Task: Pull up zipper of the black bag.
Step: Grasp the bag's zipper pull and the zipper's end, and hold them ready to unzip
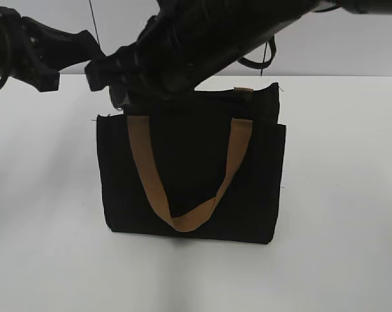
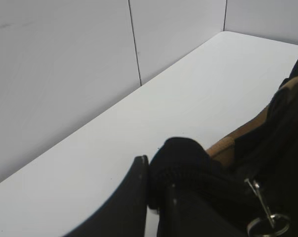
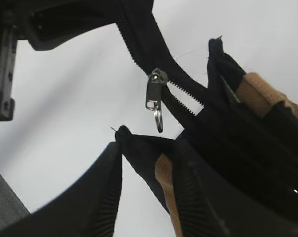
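The black bag (image 1: 189, 182) stands upright on the white table (image 1: 46, 214), a tan handle (image 1: 182, 221) hanging down its front. Both arms meet at its top left corner. My left gripper (image 2: 153, 168) is shut on black fabric at the end of the bag's top edge, with the silver pull tab (image 2: 260, 197) just to its right. In the right wrist view the zipper pull (image 3: 154, 91) hangs from the zip line, whose teeth are parted on the bag side. My right gripper (image 3: 149, 148) is open, its fingers either side of a bag corner with a tan strap.
White wall panels (image 2: 64, 74) run along the table's far edge. The two black arms (image 1: 202, 32) meet above the bag's top. In the right wrist view the left gripper (image 3: 55, 24) holds the zip line's end.
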